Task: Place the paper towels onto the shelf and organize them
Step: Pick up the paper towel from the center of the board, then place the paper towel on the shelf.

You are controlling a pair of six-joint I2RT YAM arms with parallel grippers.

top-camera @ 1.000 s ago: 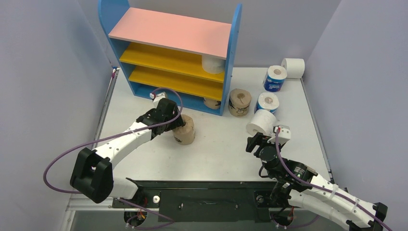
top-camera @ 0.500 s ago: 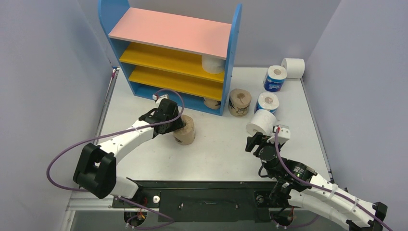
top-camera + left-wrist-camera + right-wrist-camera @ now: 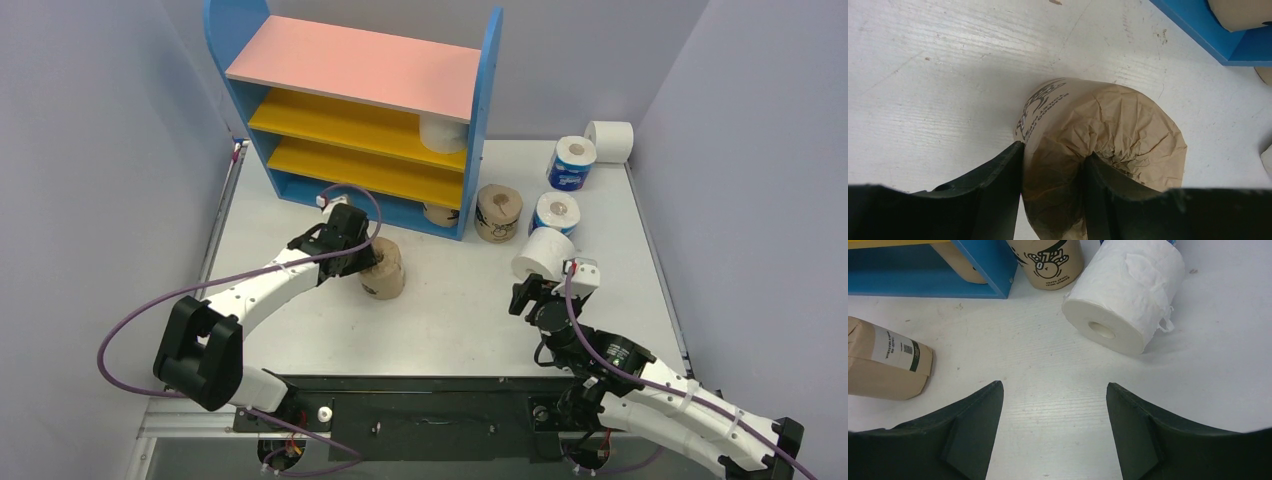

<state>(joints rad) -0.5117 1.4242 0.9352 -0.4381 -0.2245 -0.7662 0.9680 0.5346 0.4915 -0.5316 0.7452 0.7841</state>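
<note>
left fingers closed in, pinching tan roll

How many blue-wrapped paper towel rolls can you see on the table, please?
2. One blue-wrapped roll stands at the far right, beside a white roll; the other blue-wrapped roll stands nearer, right of a tan roll. The shelf could hide more.

The white left arm stretches forward and the black left gripper tilts downward. Its fingers pinch the crumpled tan paper-wrapped roll caught between them. The right arm is bent low, and the right gripper has its jaws spread wide.
</note>
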